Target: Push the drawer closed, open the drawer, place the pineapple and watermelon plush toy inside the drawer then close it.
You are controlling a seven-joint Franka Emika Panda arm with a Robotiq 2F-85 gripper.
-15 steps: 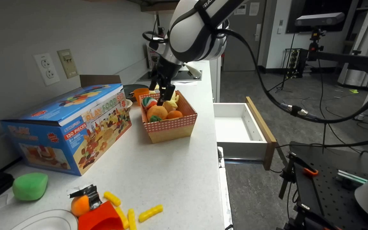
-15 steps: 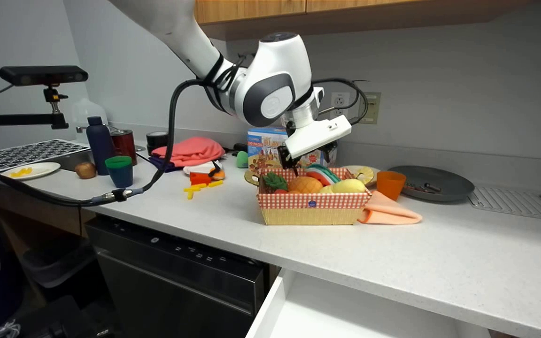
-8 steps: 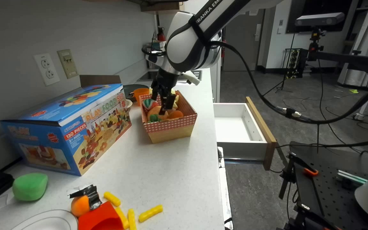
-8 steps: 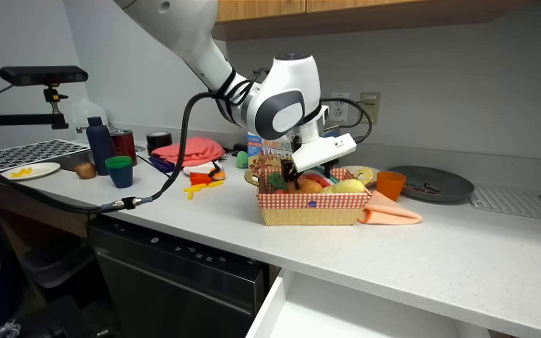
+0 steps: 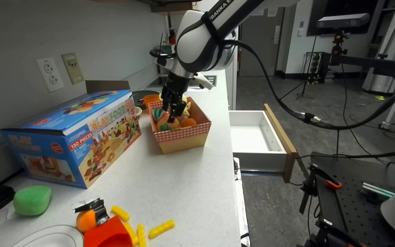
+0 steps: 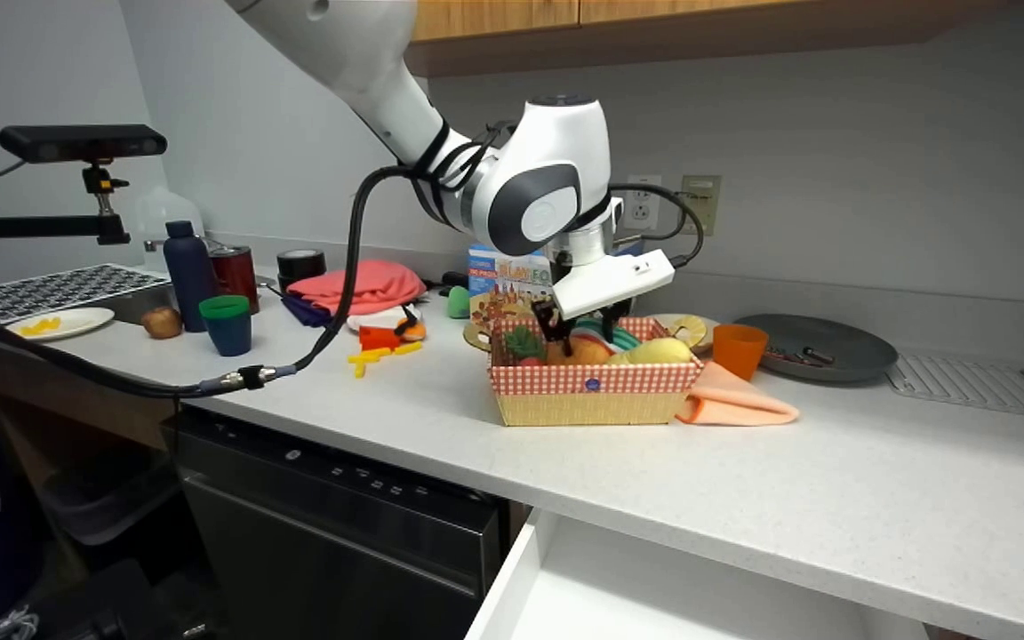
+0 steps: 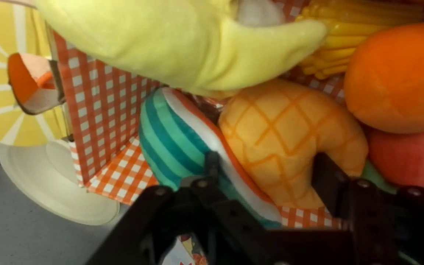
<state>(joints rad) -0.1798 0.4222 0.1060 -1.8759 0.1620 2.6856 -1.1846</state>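
OK, gripper: tilted, fingertips down inside the basket, among the plush toys.
jaws: partway apart, parts of two toys between the tips. In the wrist view a finger sits on the watermelon, its opposite finger dents the pineapple. Can't tell if that's a firm grip.
drawer: pulled out from under the counter, lower than the basket. Wooden front points away from the counter, to the right in an exterior view; panel runs roughly parallel to the counter edge. White floor is cut off by the frame bottom in an exterior view.
pineapple: in the basket, on its side. Leafy crown points left in an exterior view; long axis roughly along the basket wall on the drawer side. Body bends around the fingertip in the wrist view.
watermelon: in the basket, right beside the pineapple, edges meeting in the wrist view. Long axis there is diagonal, upper left to lower right; striped rind faces lower left, red edge faces the pineapple.
rest of basket: yellow plush across the top of the wrist view, orange plush at right, red toy just under it.
counter: play-food box near the wall; peach cloth beside the basket; orange cup and dark pan near it.
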